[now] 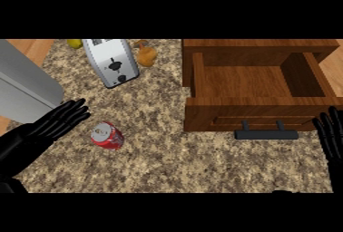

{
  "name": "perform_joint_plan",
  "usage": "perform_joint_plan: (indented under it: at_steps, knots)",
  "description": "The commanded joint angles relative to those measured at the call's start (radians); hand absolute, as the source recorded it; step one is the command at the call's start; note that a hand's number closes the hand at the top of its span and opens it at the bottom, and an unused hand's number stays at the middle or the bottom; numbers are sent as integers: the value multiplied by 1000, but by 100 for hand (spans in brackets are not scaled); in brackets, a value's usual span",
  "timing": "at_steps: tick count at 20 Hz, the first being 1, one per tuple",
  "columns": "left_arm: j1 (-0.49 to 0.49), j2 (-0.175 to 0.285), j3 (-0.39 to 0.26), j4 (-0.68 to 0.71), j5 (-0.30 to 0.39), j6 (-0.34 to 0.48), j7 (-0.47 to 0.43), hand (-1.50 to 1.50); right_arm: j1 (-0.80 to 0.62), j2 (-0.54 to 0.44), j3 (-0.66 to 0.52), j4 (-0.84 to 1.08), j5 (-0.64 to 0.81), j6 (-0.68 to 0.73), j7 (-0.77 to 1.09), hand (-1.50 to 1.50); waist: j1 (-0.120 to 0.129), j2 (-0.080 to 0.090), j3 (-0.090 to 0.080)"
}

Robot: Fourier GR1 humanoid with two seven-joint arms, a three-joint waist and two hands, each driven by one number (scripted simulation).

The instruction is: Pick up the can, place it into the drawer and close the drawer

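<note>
The can (107, 135), red-walled with a silver top, is seen at the lower left of the frame, standing upright on the speckled, stone-patterned table (188, 163). Bare table is left open to its right and below it. Just to its upper left the left robot hand (59, 121) is held released, its black fingers straight and spread, their tips near the can but apart from it.

The drawer (254, 81) is found pulled open at the upper right: a box of warm brown wood with a flat bottom and straight walls. On its front panel a dark bar handle (266, 134) is carried, jutting out over the table. A wide strip of open table is left between the can and the drawer front.

At the right edge the right robot hand (330, 136) is shown released, fingers straight and pointing up, just right of the handle. A shiny metal toaster (110, 61) is placed at the upper left, above the can, and a smooth grey slab (23, 90) is cut off by the left edge.
</note>
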Motion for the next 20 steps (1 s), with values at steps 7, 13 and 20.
perform_joint_plan:
  at_steps: [7,13,20]
  knots:
    - [-65,-58,36,206,-177,-108,-137,-150,38,-6,-83,4,-48,61,-7,-150,-2,0,0]
    - [-48,-136,7,274,-338,-74,-257,-150,36,12,-89,24,-39,91,-55,-150,-1,0,0]
    - [-96,-88,61,399,-383,-110,-341,-150,-24,33,-79,54,-3,78,-31,-150,2,0,0]
